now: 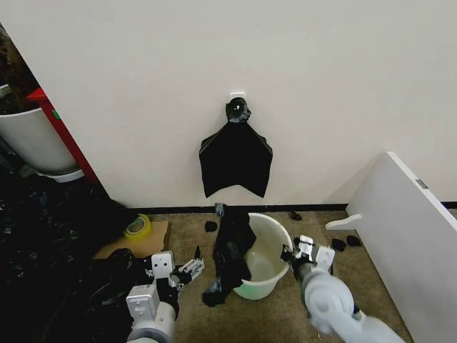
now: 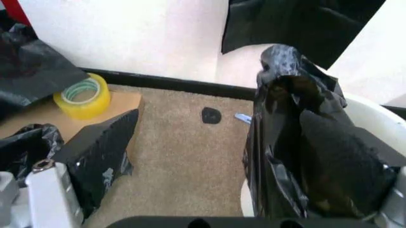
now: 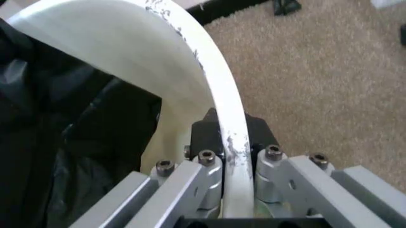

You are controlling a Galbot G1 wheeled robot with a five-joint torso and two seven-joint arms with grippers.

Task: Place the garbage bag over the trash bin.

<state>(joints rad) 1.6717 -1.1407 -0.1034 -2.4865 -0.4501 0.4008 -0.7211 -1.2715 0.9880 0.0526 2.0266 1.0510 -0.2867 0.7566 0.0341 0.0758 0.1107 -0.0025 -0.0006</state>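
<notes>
Two grippers low by the trash bin (image 1: 268,261), one clamped on, one spread free.

Standing on tan carpet near the wall, white trash bin tilted a little, its left rim draped with the garbage bag (image 1: 232,254), glossy and wrinkled, spilling partly inside and partly down the outer side to the floor. Pinched on the bin's right rim, right gripper (image 1: 294,255), fingers (image 3: 201,178) closed narrow on either side of the rolled white edge, one inside the wall, one outside. Left of the bag, just apart from it, left gripper (image 1: 191,269), fingers spread open, gripping nothing, over carpet. Flat black fan-shaped sheet (image 1: 235,158) hanging on the wall above. Yellow tape roll (image 2: 83,95) sitting on cardboard (image 1: 146,239) to the left.
</notes>
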